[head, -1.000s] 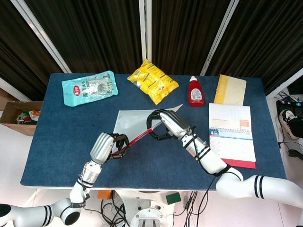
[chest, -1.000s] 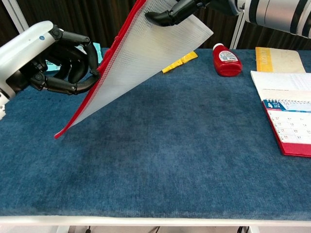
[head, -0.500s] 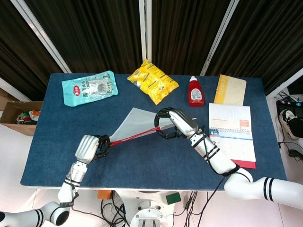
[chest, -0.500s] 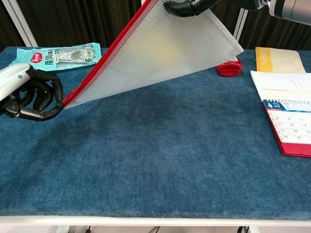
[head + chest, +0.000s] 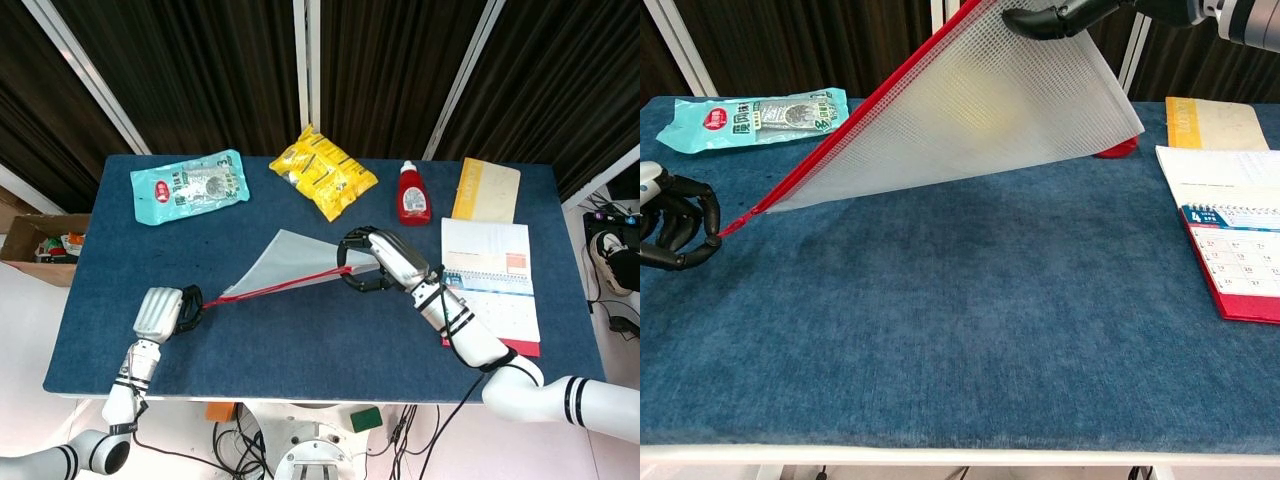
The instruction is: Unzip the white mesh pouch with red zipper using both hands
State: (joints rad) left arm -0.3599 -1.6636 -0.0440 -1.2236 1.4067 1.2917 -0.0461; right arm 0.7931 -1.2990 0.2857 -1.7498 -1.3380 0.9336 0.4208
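The white mesh pouch [image 5: 285, 260] [image 5: 980, 120] hangs tilted above the blue table, its red zipper [image 5: 280, 287] [image 5: 855, 130] running as a taut line down to the left. My right hand [image 5: 380, 262] [image 5: 1055, 15] grips the pouch's raised upper end at the zipper. My left hand [image 5: 160, 312] [image 5: 675, 225] is low near the table's left front, fingers curled, pinching the red zipper's far end. The pull itself is too small to make out.
A teal snack bag [image 5: 188, 186] [image 5: 760, 115] and a yellow snack bag [image 5: 322, 172] lie at the back. A red bottle [image 5: 412, 195], a tan booklet [image 5: 486, 190] and a calendar [image 5: 488, 285] [image 5: 1230, 250] sit to the right. A cardboard box [image 5: 35, 245] stands beside the table's left edge.
My left hand has drawn away to the left and down along the red zipper, stretching it out. My right hand has shifted slightly right, keeping hold of the pouch.
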